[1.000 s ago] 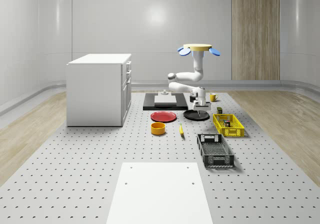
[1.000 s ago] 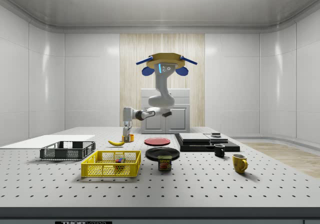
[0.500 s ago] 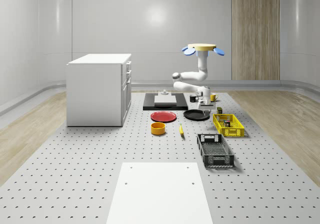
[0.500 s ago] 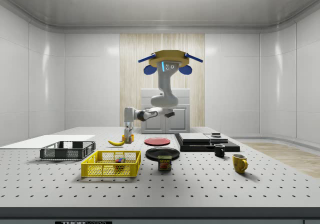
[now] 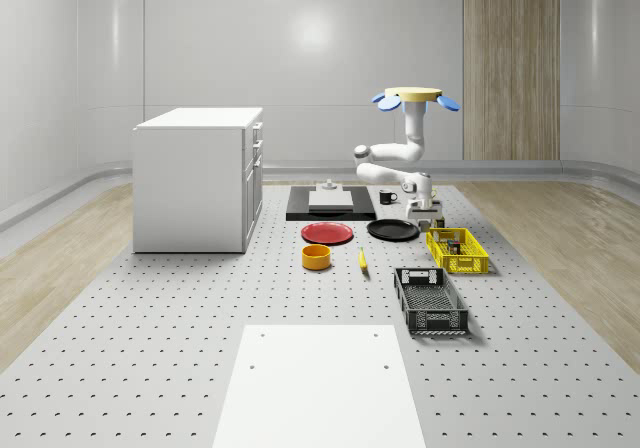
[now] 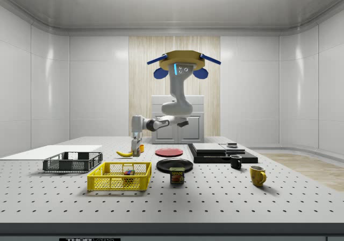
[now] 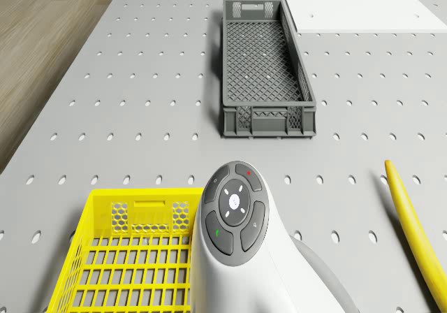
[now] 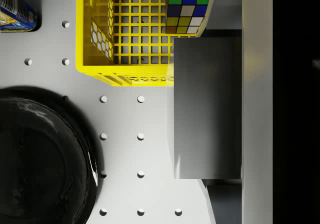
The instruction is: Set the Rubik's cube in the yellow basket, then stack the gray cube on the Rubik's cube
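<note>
The drone hovers above the table near the far end of the yellow basket; the side view also shows the drone airborne. Its arm reaches down, and my gripper hangs low between the black plate and the basket. In the wrist view the gripper is shut on the gray cube. The cube overlaps the end rim of the yellow basket. The Rubik's cube lies inside the basket, just beyond the gray cube. From the side, the Rubik's cube shows through the basket's mesh.
A can stands beside the basket, and the black plate is close by. A gray crate lies nearer the camera. A banana, orange bowl and red plate sit toward the whole-scene view's left, with a white cabinet beyond.
The drone and arm have shifted toward the whole-scene view's right. The gripper, shut on the gray cube throughout, went from over the black plate to the basket's far end.
</note>
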Controlling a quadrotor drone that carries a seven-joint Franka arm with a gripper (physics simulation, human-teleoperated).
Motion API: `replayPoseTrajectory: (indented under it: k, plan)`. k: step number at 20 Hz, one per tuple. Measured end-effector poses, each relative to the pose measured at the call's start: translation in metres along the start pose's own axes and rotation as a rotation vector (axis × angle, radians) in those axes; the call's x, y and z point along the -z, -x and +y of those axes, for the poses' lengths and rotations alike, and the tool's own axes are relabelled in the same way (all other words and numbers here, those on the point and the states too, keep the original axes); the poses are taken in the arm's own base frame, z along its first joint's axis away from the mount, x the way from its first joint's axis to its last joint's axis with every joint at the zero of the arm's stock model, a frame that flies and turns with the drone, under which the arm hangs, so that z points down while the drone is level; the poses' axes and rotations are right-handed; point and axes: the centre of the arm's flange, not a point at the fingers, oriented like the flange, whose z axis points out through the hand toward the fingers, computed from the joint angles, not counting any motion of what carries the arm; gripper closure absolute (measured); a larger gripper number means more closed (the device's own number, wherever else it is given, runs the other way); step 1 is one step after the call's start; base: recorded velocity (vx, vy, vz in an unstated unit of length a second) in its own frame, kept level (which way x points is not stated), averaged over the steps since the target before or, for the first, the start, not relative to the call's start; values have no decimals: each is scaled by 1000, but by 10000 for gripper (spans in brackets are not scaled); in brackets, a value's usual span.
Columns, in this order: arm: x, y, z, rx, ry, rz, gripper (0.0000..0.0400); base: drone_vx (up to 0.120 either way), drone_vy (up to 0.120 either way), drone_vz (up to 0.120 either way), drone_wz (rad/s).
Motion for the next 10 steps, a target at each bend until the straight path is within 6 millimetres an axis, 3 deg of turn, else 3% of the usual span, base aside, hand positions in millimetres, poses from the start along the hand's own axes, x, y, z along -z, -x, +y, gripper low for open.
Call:
replayPoseTrajectory:
  k: [10]
  plan:
    - [0,0,0,0,0,0,150,8,120,0,0]
